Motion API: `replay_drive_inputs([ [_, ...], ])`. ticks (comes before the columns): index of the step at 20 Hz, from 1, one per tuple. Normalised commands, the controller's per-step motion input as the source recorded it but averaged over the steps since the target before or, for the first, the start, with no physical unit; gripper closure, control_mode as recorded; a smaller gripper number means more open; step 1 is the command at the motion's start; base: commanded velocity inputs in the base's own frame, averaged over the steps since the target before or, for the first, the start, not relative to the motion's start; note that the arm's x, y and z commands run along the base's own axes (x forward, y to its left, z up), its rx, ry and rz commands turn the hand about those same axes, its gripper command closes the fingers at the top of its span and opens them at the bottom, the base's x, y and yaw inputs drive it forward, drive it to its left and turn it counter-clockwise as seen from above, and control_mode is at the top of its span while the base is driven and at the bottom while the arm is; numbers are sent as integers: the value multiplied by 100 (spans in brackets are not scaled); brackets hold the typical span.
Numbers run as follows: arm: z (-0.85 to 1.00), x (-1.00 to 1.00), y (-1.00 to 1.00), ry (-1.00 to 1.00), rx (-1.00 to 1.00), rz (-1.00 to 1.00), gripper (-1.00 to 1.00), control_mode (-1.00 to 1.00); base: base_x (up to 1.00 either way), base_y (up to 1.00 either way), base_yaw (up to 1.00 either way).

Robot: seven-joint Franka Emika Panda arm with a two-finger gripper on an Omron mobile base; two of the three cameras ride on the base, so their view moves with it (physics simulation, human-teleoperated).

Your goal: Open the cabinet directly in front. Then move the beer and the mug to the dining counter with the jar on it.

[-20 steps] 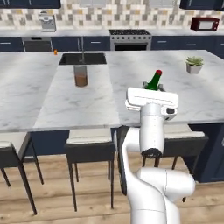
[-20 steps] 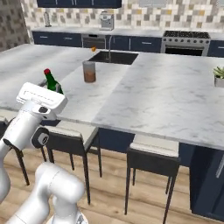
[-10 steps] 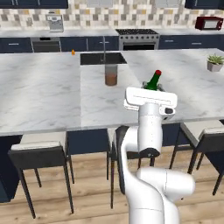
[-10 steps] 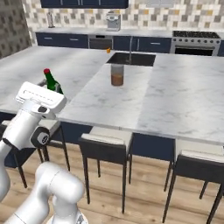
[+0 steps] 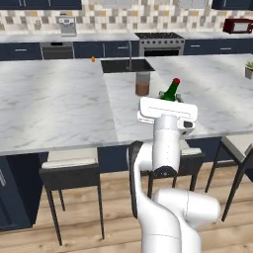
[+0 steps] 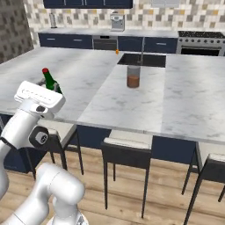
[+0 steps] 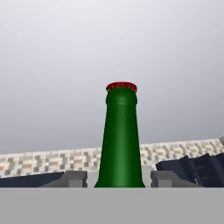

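Observation:
My gripper is shut on the beer, a green bottle with a red-edged cap, tilted up toward the ceiling in the hand view. From the base views the beer sticks up behind my white hand, held over the near edge of the dining counter. The jar, glass with brown contents, stands on that counter just in front of the inset sink, beyond the bottle. The mug and the task's cabinet are out of view.
Dark stools are tucked under the counter's near edge. A small orange thing sits left of the sink. On the far wall run: a stove, a red microwave, a coffee machine. A potted plant stands far right.
The whole scene has slid to the right in both base views, so the base has driven left along the counter. My arm keeps its pose with the beer still held.

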Motion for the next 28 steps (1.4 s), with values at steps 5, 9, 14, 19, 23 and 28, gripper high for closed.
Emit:
replay_drive_inputs([
  [5,0,0,0,0,0,0,100,100,40,0,0],
  [9,0,0,0,0,0,0,100,100,64,16,-1],
  [14,0,0,0,0,0,0,100,100,31,53,-4],
  [19,0,0,0,0,0,0,100,100,27,48,-4],
  [23,0,0,0,0,0,0,100,100,55,2,0],
  [28,0,0,0,0,0,0,100,100,54,0,0],
])
